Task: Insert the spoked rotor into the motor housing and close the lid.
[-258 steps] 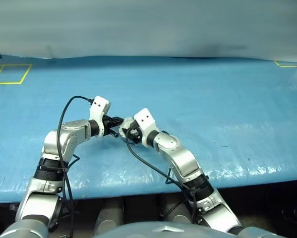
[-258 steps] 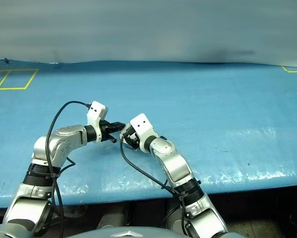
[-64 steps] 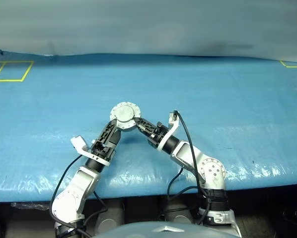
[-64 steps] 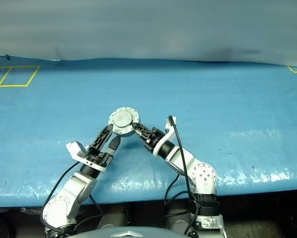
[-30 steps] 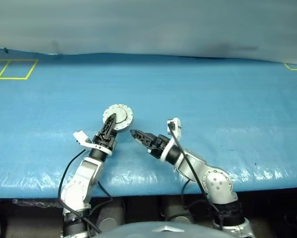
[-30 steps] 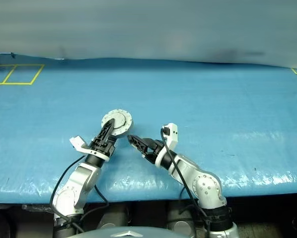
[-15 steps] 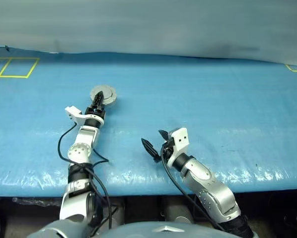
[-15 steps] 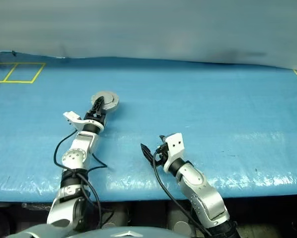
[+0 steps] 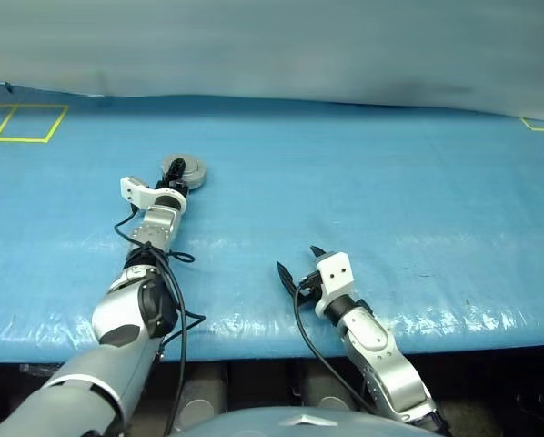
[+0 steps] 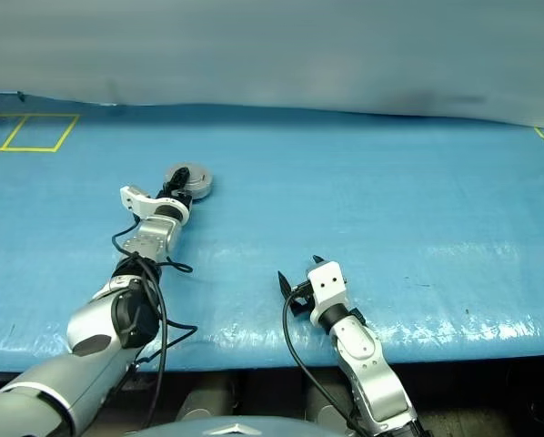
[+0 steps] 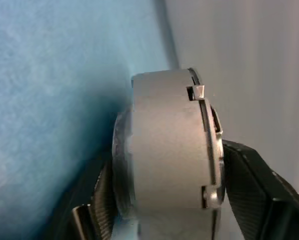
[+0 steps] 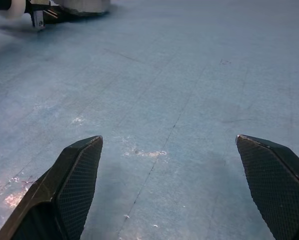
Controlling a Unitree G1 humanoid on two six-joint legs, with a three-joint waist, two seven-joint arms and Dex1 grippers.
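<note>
The motor housing (image 9: 183, 170) lies far out on the left of the blue table, a round grey case. The lid (image 10: 190, 173) is down on it, plain grey side up. The spoked rotor is hidden. My left arm is stretched forward, and my left gripper (image 9: 174, 178) is at the housing's near edge. The left wrist view shows the housing (image 11: 164, 125) edge-on, right inside that gripper (image 11: 167, 156). My right gripper (image 9: 297, 264) hangs open and empty over the near middle of the table, well away from the housing. Bare tarp shows between its fingers (image 12: 79, 170).
A blue tarp covers the table (image 9: 408, 182), with its front edge close below my right arm. Yellow tape marks a square at the far left (image 9: 22, 123) and a corner at the far right (image 9: 540, 125). A grey wall stands behind the table.
My left arm has stretched forward and to the left, taking the closed housing from mid-table to the far left. My right gripper has drawn back toward the near edge and rolled, staying open.
</note>
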